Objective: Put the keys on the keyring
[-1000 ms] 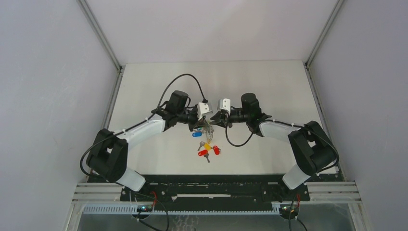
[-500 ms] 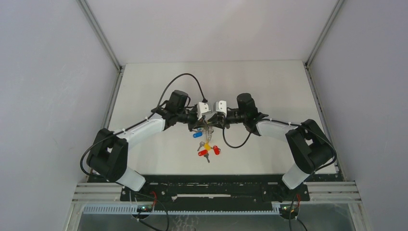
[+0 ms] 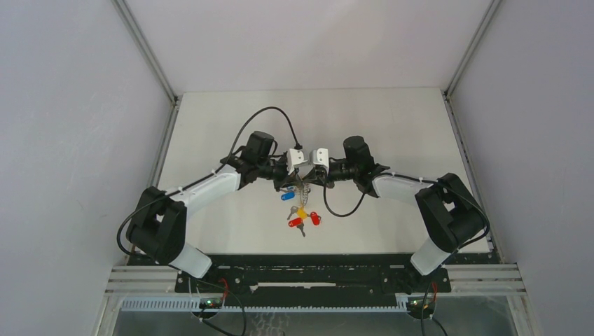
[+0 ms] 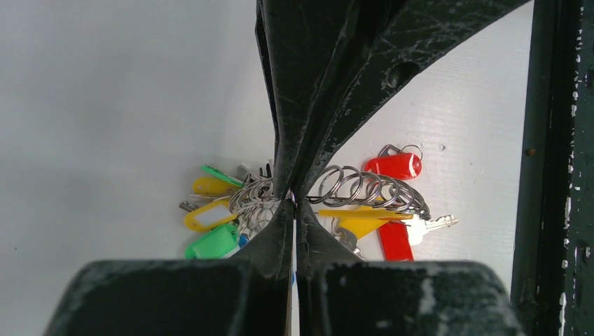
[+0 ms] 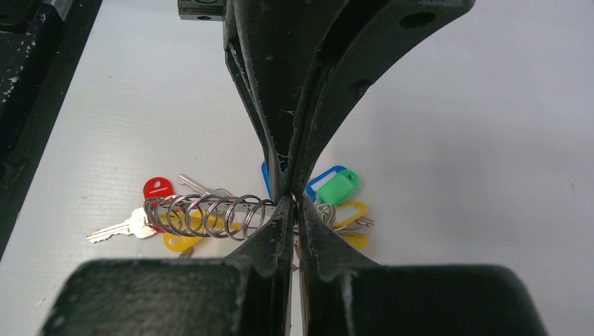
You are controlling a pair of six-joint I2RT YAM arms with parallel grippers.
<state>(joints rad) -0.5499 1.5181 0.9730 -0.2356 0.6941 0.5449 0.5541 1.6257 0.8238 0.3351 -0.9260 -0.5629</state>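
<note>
Your left gripper (image 4: 293, 201) has its fingertips pressed together on the silver wire of the keyring (image 4: 364, 187), right where the stretched coil meets the bunch of tags (image 4: 210, 225). From those tips the coil's long axis runs sideways, off to the right in that wrist view, with the tags packed just to the left.

Your right gripper (image 5: 293, 203) is pinched on the same wire, and from above the two grippers meet nose to nose. In its own view the coil leads off to the left, and the green, blue and yellow tags sit just right of the tips.

The keys (image 5: 150, 210), red- and yellow-tagged, lie at the coil's far end over the table (image 3: 231, 112). One silver blade points away from the fingertips. Whether they are threaded on cannot be told.
</note>
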